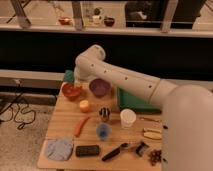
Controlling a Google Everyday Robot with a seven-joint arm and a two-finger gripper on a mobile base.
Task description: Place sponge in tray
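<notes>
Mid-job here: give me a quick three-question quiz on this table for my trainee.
1. True or false: the sponge lies outside the tray.
2. Which sits nearest the sponge? A) white cup B) orange bowl C) cloth
3. Fill in: the hand, shut, is at the far-left corner of the table, right by the ____.
Key: 1 true; 2 B; 3 sponge.
</notes>
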